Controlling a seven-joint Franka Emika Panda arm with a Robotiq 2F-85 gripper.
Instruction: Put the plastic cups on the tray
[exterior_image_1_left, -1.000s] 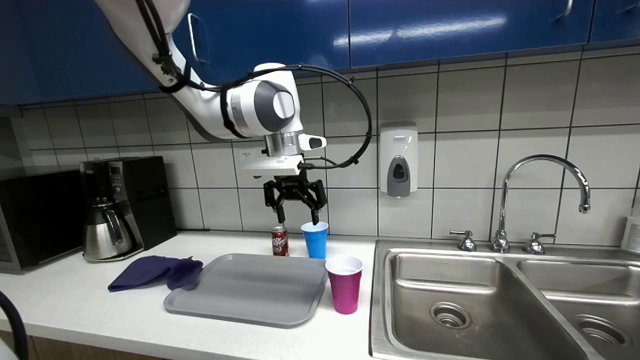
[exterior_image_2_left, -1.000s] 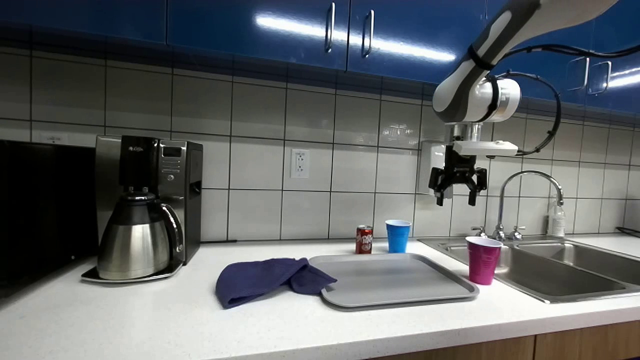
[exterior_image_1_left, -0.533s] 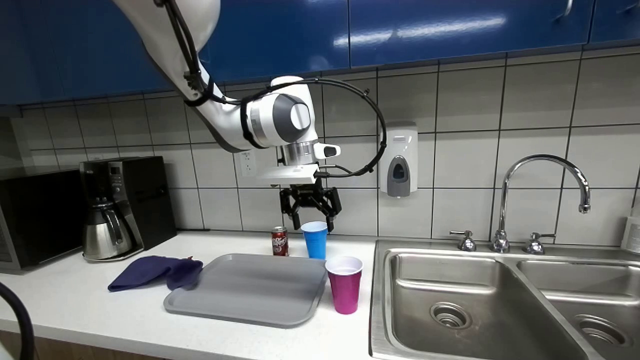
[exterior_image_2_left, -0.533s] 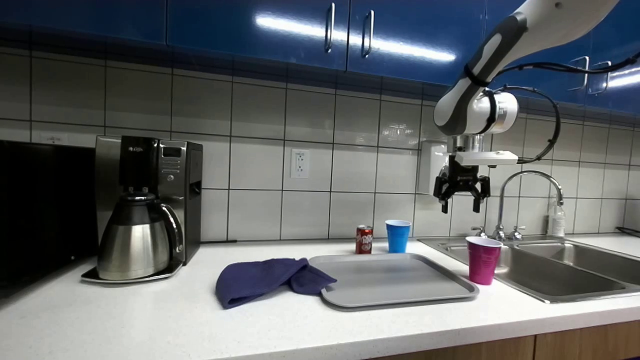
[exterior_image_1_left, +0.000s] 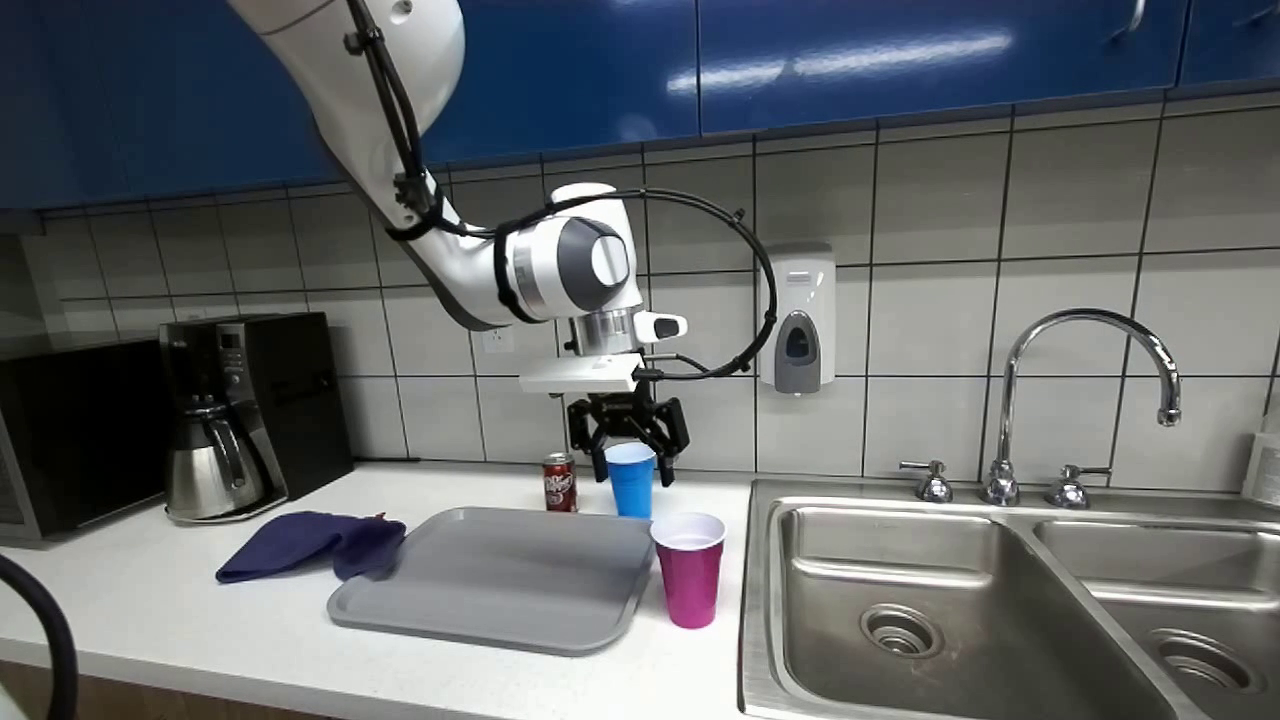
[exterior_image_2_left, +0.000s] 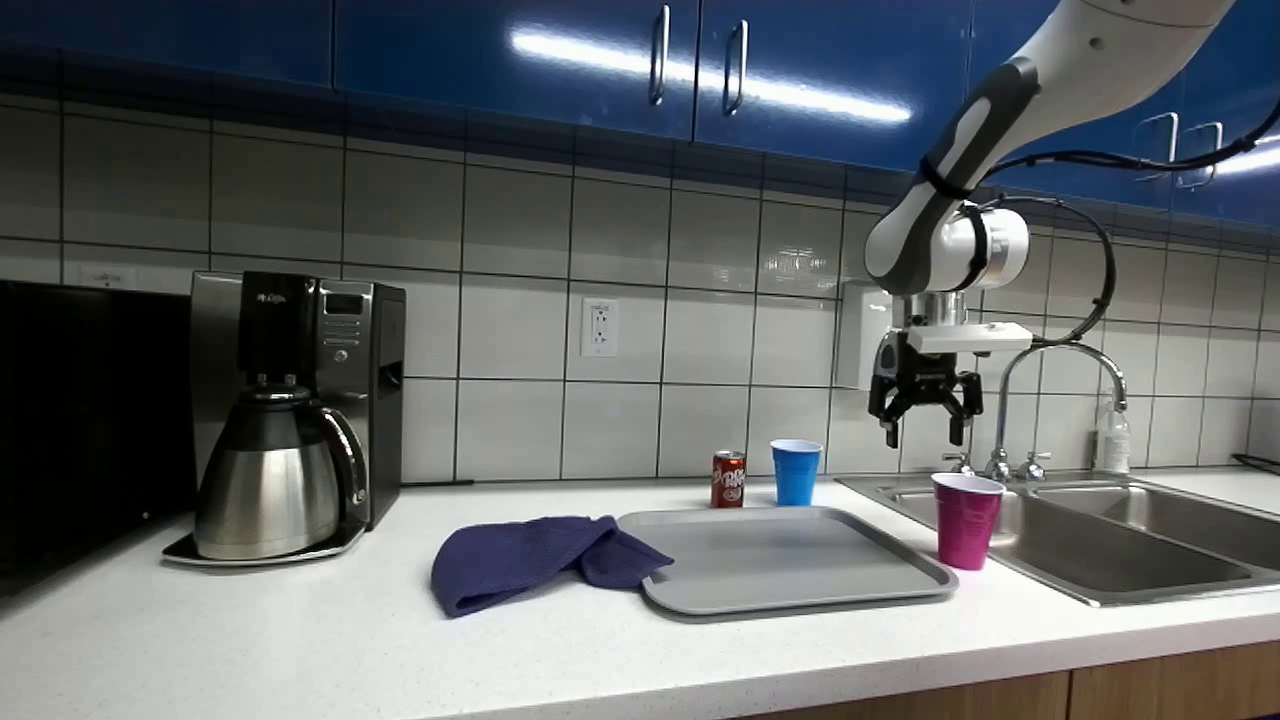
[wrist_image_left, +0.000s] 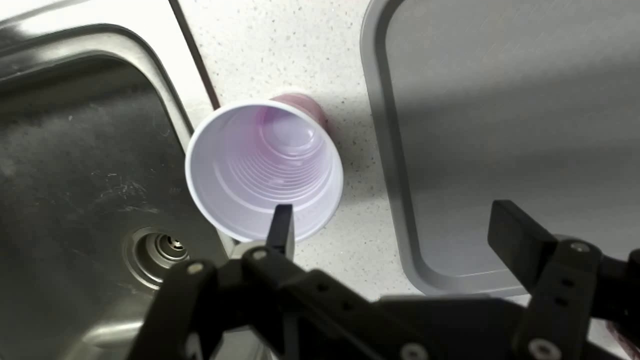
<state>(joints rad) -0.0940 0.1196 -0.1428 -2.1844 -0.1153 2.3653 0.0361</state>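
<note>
Wrist view: looking down past gripper (wrist_image_left: 392, 215), with jaws spread wide apart, into upright magenta cup (wrist_image_left: 267, 167) just beside the tray (wrist_image_left: 510, 130). In both exterior views: seeing blue cup (exterior_image_2_left: 796, 478) (with red can (exterior_image_2_left: 728, 480) nearby) upright just behind the tray.

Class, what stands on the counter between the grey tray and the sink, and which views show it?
The magenta cup stands upright between the grey tray and the sink, in both exterior views and the wrist view.
</note>
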